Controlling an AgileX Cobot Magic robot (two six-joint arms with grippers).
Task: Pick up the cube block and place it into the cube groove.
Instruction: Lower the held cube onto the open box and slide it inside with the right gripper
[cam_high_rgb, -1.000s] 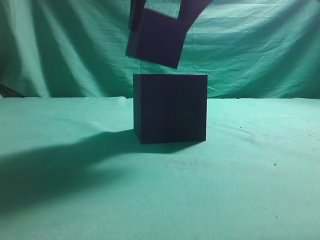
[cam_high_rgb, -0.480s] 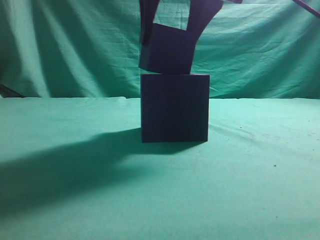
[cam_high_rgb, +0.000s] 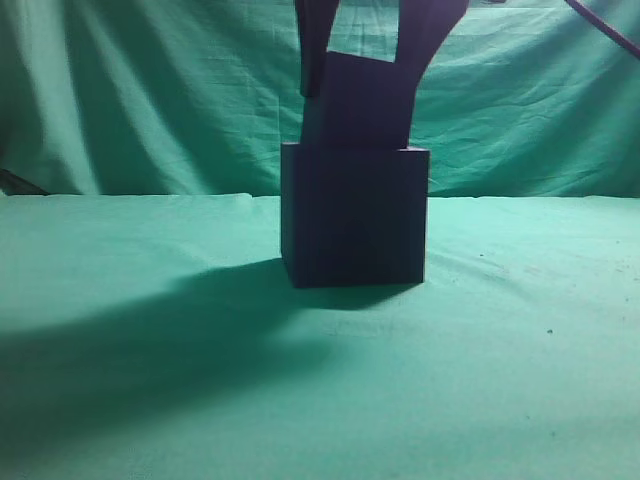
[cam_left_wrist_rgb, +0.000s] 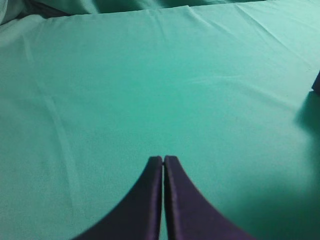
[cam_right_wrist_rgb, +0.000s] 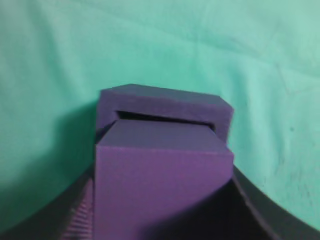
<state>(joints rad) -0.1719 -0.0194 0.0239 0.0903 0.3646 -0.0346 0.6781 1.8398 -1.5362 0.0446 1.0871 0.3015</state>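
Observation:
The cube groove (cam_high_rgb: 354, 215) is a large dark box standing mid-table on the green cloth. The cube block (cam_high_rgb: 362, 100) is gripped by my right gripper (cam_high_rgb: 362, 75) and its lower part sits inside the box's top opening, slightly tilted. In the right wrist view the purple cube block (cam_right_wrist_rgb: 162, 175) fills the jaws, with the cube groove's far rim (cam_right_wrist_rgb: 165, 102) and a dark gap showing beyond it. My left gripper (cam_left_wrist_rgb: 163, 160) is shut and empty over bare cloth, far from the box.
Green cloth covers the table (cam_high_rgb: 150, 400) and hangs as a backdrop (cam_high_rgb: 150, 90). A dark edge of the box and its shadow show at the right border of the left wrist view (cam_left_wrist_rgb: 316, 82).
My right gripper carried the cube block rightward and down, from hanging tilted above the box to sinking into its top. The box shifted slightly to the right.

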